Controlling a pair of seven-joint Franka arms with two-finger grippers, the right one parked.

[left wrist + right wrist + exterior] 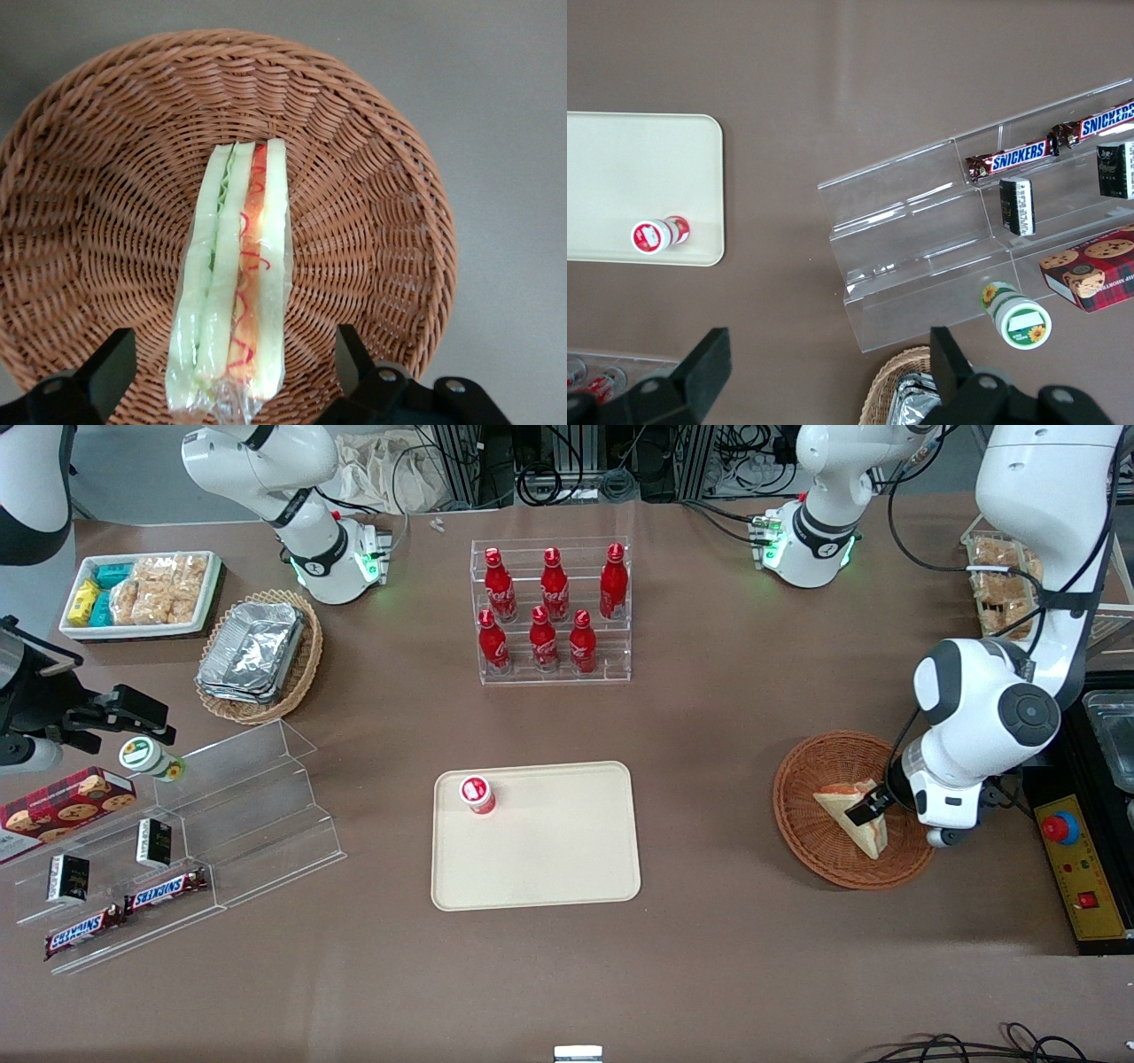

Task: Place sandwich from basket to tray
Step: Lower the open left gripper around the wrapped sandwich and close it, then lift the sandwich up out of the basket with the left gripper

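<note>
1. Sandwich [852, 812]: triangular wedge in clear wrap, lying in the round wicker basket [806, 815]; in the left wrist view the sandwich [232, 283] is showing its cut edge, pale bread layers with green and red filling between them; it is resting on the weave of the basket [354, 159].
2. Gripper [864, 811]: the left arm's, hanging low over the basket at the sandwich; its fingers [108, 363] are standing apart, one on either side of the wedge, with basket weave showing between each finger and the wrap; open, not clamping anything.
3. Tray [549, 859]: cream-beige, rectangular, lying flat on the brown table [709, 717], well apart from the basket toward the parked arm's end; a small red-and-white cup [477, 794] is standing on one corner of it; the remainder of its surface is showing bare.
4. Clear tiered rack [554, 615]: holding six red cola bottles in two rows; standing farther from the front camera than the tray.
5. Oval wicker basket [301, 664]: holding stacked foil containers [252, 651]; toward the parked arm's end.
6. White bin [142, 593]: holding snack packets; beside the foil containers.
7. Clear stepped display [239, 815]: carrying Snickers bars [164, 890], small dark boxes and a green-lidded cup [151, 759].
</note>
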